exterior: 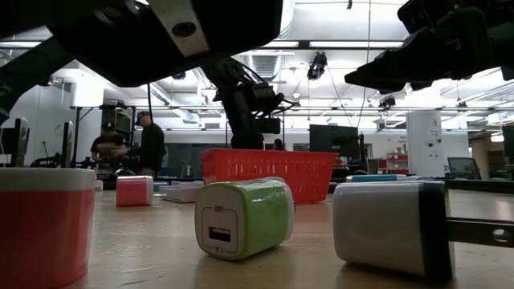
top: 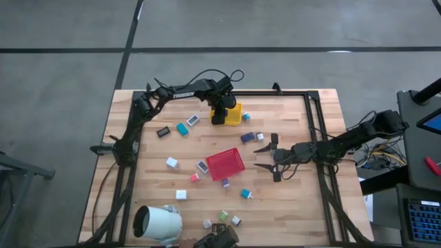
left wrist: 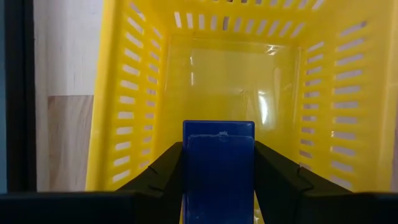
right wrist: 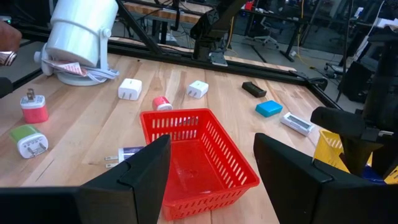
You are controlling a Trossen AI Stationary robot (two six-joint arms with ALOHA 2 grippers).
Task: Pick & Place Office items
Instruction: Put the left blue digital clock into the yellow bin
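My left gripper is over the yellow tray near the table's far edge, shut on a navy block. My right gripper hovers open just right of the red tray, and its fingers frame that tray in the right wrist view. Several small office items lie flat on the table: a teal one, a white one, a pink one, a navy one and a green one. My left gripper pinches the navy block by its two opposite side faces, one finger on each side. The fingers come from above, pointing down into the yellow tray. The block sits upright between them over the tray's floor; whether it touches the floor I cannot tell.
A large white cylinder lies on its side near the table's near-left corner. A black frame rail runs along the table's right side. People stand in the room beyond the table. Bare wood shows between the two trays.
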